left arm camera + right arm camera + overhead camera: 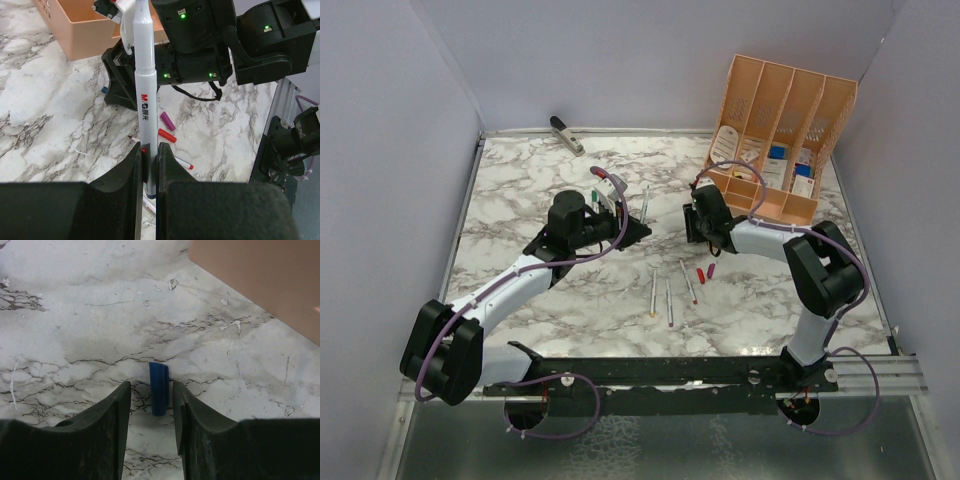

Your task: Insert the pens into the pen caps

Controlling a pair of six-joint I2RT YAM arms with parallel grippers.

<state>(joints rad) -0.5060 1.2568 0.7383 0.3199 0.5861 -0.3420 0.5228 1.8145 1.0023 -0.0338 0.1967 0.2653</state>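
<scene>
Glossy plastic pen (145, 100) — smooth marbled table (75, 305)

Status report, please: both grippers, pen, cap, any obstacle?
Left gripper shut on white stick pen. Right gripper open astride small blue plastic cap, not touching. No obstacle seen near it.

blue pen cap (159, 388) on marble table (75, 315), between parted fingers (117, 410) of right hand (151, 389); seemingly untouched

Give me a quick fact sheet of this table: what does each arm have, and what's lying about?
left jaws: shut on a white pen
right jaws: open, either side of a blue cap on the marble table
loose pens: three, lying between the arms
loose caps: red cap and magenta cap, beside those pens
back right: orange organiser
</scene>
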